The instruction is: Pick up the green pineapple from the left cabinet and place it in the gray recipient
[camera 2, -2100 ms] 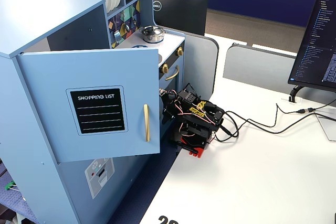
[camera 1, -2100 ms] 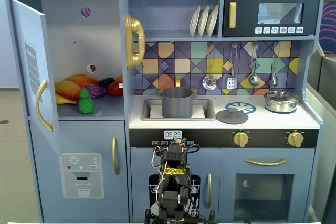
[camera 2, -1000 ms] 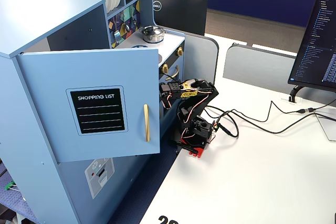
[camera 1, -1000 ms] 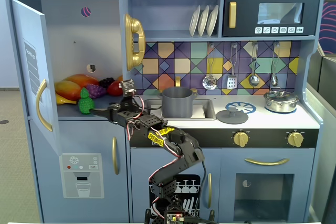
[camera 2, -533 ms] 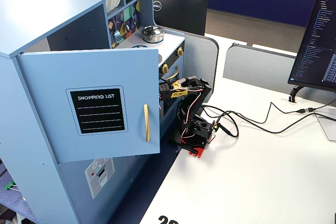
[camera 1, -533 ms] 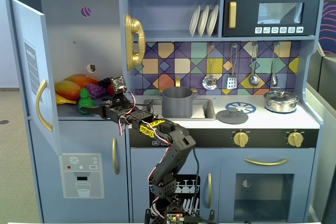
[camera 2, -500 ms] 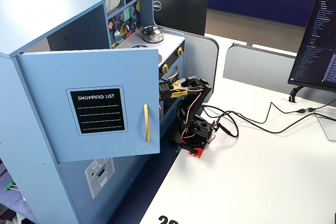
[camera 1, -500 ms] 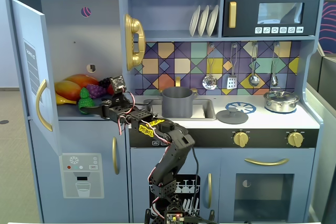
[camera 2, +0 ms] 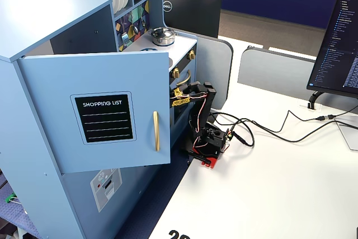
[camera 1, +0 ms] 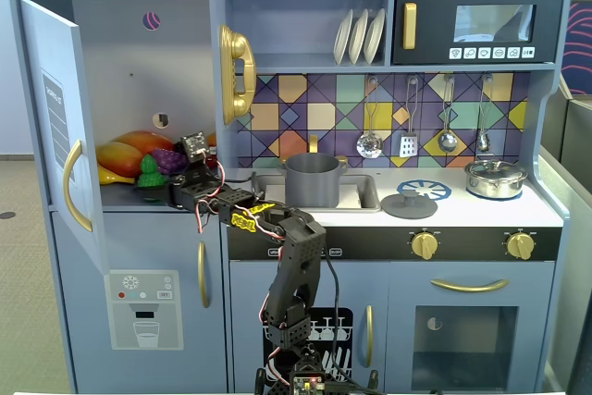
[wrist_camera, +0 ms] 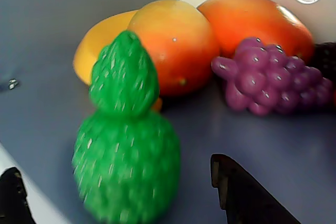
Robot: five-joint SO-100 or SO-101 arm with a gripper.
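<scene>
The green pineapple (camera 1: 148, 172) stands upright at the front of the shelf in the left cabinet (camera 1: 120, 53), whose door (camera 1: 57, 117) is swung open. In the wrist view the pineapple (wrist_camera: 126, 150) fills the gap between my two black fingers (wrist_camera: 239, 192), which stand wide apart on either side of it without touching. My gripper (camera 1: 159, 191) reaches into the cabinet from the right and is open; it is also open in the wrist view (wrist_camera: 114, 167). The gray recipient (camera 1: 312, 179) sits in the sink, to the right of the cabinet.
Orange-yellow mangoes (wrist_camera: 173, 40) and a purple grape bunch (wrist_camera: 268, 77) lie right behind the pineapple. A shiny lidded pot (camera 1: 496, 178) stands on the stove at right. In a fixed view the open door (camera 2: 95, 110) hides the shelf; the arm base (camera 2: 210, 141) stands on the white table.
</scene>
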